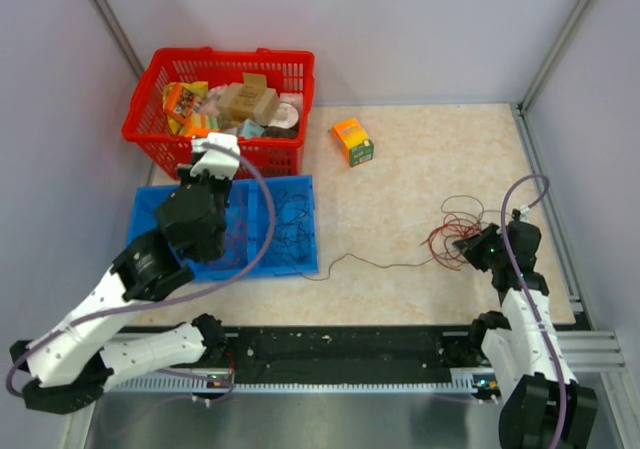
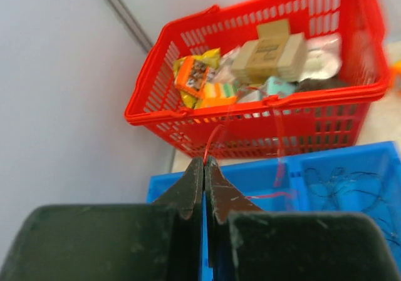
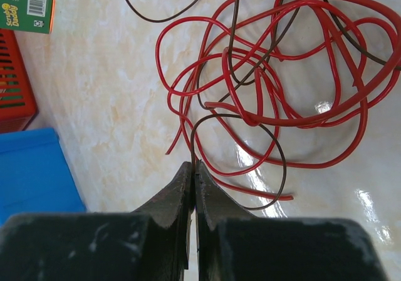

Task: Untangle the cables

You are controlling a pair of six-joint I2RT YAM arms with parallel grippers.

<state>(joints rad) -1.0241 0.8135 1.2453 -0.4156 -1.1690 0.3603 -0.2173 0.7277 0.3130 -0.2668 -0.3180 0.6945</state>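
Cables point(image 3: 276, 87): thin, glossy, round-section wires, red and dark brown, looped in a loose tangle on the table point(image 1: 420, 159), right side. In the top view the tangle point(image 1: 455, 231) sits just ahead of the right gripper point(image 1: 468, 249), and one long dark strand point(image 1: 370, 262) trails left from it, roughly horizontal, toward the blue bin point(image 1: 300, 229). More dark thin wires point(image 1: 290, 224) lie bunched in the bin's right compartment, no clear axis.

Readable writing: green box corner at top left of right wrist view point(image 3: 26, 4) shows a barcode and yellow lettering, too cropped to read. Orange-and-green small box point(image 1: 352, 140) on the table near the basket, label too small.

Right gripper point(image 3: 193, 168) jaws pressed together, pinching a dark brown cable end that rises straight up from the tips.

Left gripper point(image 2: 204, 163) jaws pressed together, pinching a red wire point(image 2: 216, 136) that curves up from the tips; it is held above the blue bin point(image 2: 351, 162), in front of the red basket point(image 2: 156, 112).

Basket is red plastic lattice, rectangular, holds cardboard packets and crinkly snack wrappers, print blurred. Bin is smooth blue plastic with a divider. Table surface is beige marbled, shiny with glare spots.
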